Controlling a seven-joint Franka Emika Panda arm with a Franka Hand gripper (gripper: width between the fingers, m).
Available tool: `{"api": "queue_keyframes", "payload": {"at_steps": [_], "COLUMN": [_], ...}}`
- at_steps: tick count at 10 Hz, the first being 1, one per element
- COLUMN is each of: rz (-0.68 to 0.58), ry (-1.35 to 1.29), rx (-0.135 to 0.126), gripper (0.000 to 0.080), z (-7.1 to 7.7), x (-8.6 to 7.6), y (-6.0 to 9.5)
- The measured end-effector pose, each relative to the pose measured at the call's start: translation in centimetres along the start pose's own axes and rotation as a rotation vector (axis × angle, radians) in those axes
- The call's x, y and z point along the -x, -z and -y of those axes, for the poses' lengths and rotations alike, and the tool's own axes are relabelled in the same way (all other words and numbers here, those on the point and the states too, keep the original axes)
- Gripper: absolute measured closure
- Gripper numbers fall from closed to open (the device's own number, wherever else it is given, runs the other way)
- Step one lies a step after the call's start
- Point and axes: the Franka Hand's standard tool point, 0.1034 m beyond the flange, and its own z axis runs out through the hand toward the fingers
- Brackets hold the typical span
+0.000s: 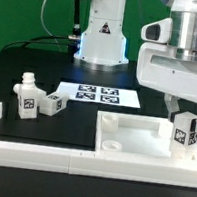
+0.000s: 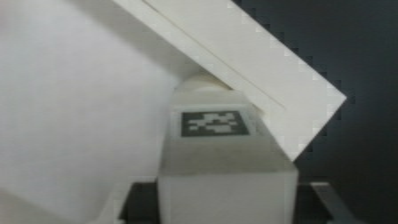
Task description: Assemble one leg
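My gripper [image 1: 186, 118] is shut on a leg [image 1: 185, 135], a small white block with a black-and-white tag. It holds the leg upright over the corner of the large white tray-like part [image 1: 131, 143] on the exterior view's right. A corner hole [image 1: 110, 118] shows at the tray's far left. In the wrist view the leg [image 2: 221, 150] fills the middle, with dark fingers [image 2: 150, 200] on both sides. The tray's white face [image 2: 71, 100] and angled edge lie behind it. Whether the leg touches the tray cannot be told.
Two more tagged legs [image 1: 26, 95] [image 1: 52, 102] are on the black table at the exterior view's left. The marker board [image 1: 99, 94] lies behind the tray. A raised white rail [image 1: 38, 157] runs along the front and left. The robot base [image 1: 102, 36] stands at the back.
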Motion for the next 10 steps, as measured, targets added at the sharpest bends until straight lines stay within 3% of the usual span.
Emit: {"api": "queue_keyframes", "payload": {"at_steps": [3,4,6,8,9,10], "rz": [0.010,0.026,0.052,0.061,0.060,0.058], "ry": [-0.198,-0.397,-0.693,-0.732,-0.685,-0.552], "rx": [-0.001,0.000,-0.034,-0.036,-0.036,-0.010], "gripper": [0.0511,0.0511,0.0511,0.0511,0.0409,0.0276], "z": [-0.09,-0.14,-0.21,-0.18,-0.19,-0.24], "x": [0.01,0.19,0.27,0.29,0.36,0.92], "y": [0.01,-0.01,-0.06,-0.05,-0.12,-0.17]}}
